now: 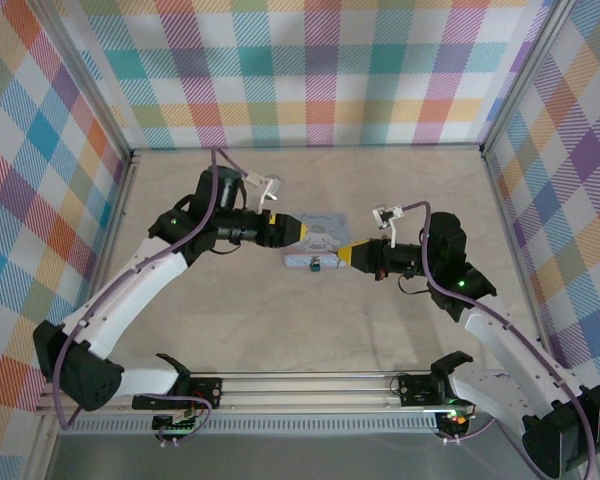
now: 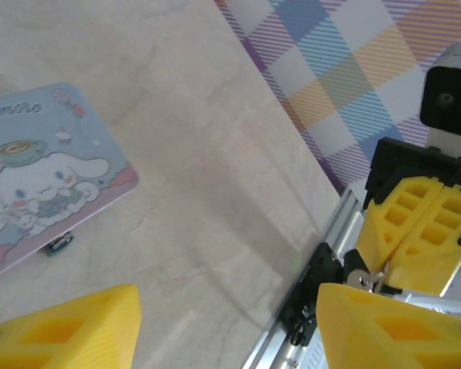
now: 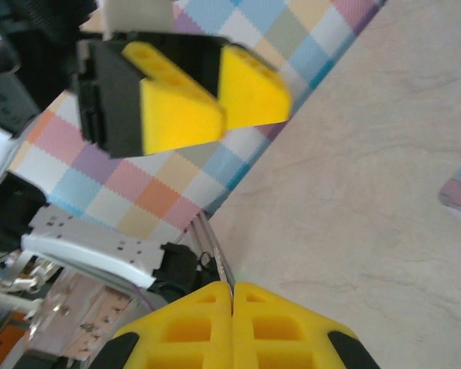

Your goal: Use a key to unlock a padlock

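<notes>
Padlock (image 1: 315,265), tiny and dark, sits at the near rim of the pale blue cartoon-printed tin (image 1: 325,238) in the middle of the desk (image 1: 230,320), with nothing touching it. Just to its right, the right gripper (image 1: 347,256) has its yellow fingers pressed together, a small silvery key (image 2: 359,278) pinched at the tips, clear of the lock. Over the tin's left end the left gripper (image 1: 304,232) stands spread wide, holding nothing. Plaid walls (image 1: 310,70) close off the far side.
</notes>
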Robot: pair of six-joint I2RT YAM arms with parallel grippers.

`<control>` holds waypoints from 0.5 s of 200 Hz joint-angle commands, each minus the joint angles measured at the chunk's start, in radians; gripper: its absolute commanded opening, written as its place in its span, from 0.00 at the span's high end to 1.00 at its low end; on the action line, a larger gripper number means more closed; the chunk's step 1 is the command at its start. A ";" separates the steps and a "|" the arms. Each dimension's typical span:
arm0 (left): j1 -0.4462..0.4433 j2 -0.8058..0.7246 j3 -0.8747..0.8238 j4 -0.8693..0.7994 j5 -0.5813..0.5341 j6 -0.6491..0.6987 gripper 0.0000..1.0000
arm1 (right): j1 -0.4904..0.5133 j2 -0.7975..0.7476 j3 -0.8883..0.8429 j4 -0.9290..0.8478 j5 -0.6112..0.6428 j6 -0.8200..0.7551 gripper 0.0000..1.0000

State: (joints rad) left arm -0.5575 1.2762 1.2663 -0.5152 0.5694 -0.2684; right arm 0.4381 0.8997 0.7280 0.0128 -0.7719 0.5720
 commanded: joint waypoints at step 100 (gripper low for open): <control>0.002 0.017 -0.366 0.296 -0.422 -0.262 0.08 | -0.017 0.118 0.070 -0.191 0.554 -0.147 1.00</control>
State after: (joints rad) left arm -0.5575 1.2400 0.8646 -0.3305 0.2787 -0.4904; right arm 0.4248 1.0058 0.7876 -0.1543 -0.3653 0.4721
